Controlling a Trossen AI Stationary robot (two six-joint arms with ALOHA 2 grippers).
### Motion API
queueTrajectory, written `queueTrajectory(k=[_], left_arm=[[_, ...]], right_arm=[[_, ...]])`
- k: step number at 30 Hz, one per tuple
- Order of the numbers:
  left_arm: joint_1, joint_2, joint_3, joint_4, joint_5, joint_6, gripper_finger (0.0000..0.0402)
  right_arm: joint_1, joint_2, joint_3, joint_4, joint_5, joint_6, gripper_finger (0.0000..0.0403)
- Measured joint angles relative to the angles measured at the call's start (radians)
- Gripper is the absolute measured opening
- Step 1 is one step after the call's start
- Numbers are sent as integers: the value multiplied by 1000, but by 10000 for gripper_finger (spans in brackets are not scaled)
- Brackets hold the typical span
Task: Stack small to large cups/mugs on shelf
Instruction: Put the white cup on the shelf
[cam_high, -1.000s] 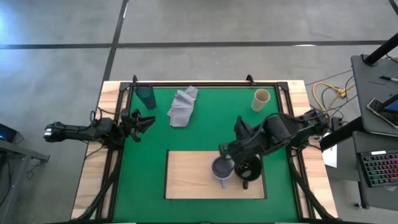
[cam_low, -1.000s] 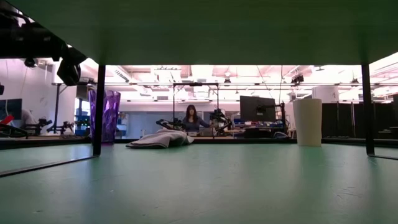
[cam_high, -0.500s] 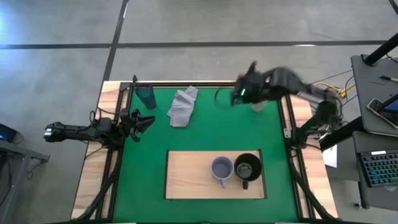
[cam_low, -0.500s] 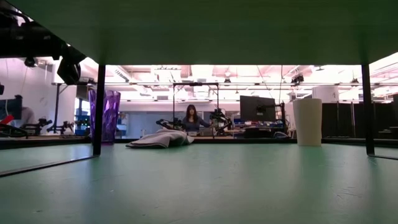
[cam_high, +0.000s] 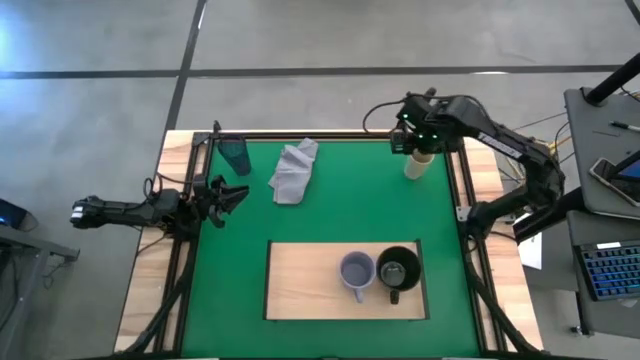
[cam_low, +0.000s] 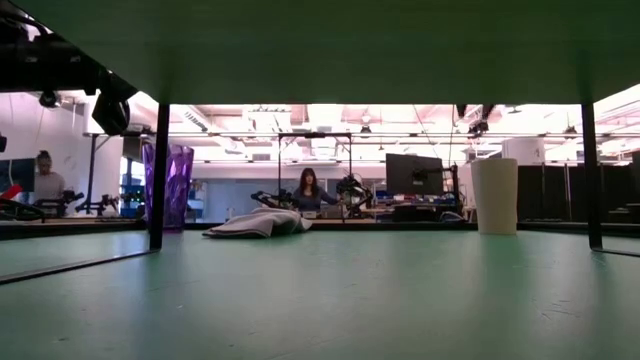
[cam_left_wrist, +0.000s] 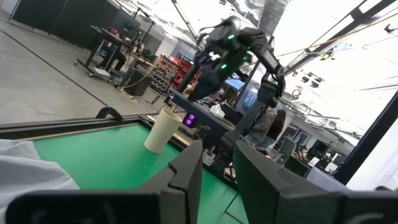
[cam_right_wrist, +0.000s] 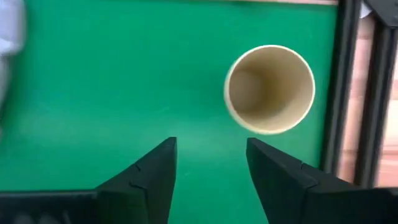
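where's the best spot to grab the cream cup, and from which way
Probably by the rim, coming straight down. The cream cup stands upright and open-mouthed on the green mat, with no handle, so one finger inside and one outside the wall should pinch it. The right claw hangs open above it, off to one side, and would need to shift over the rim first.

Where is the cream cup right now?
The cream cup stands on the green mat's far right corner in the high view, below the right gripper.
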Motion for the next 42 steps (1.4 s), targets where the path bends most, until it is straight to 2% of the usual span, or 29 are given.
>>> queueTrajectory(k=[6,10,24,29,36,39,42], left_arm=[[0,-2,2,1,0,-1,77],[0,-2,2,1,-1,-4,77],[0,0,2,0,-30,-27,77],[0,0,2,0,-47,-27,77],[0,0,2,0,-49,-26,77],[0,0,2,0,-50,-26,77],[0,0,2,0,-50,-26,77]], right_arm=[[-86,79,-97,23,5,-95,191],[-99,94,-141,143,-25,-125,192],[-123,222,-147,182,22,-212,188],[-125,274,-147,182,-6,-231,143],[-96,220,-145,156,-61,-231,22],[-39,186,-119,116,-83,-238,13],[71,150,-35,77,-89,-221,10]])
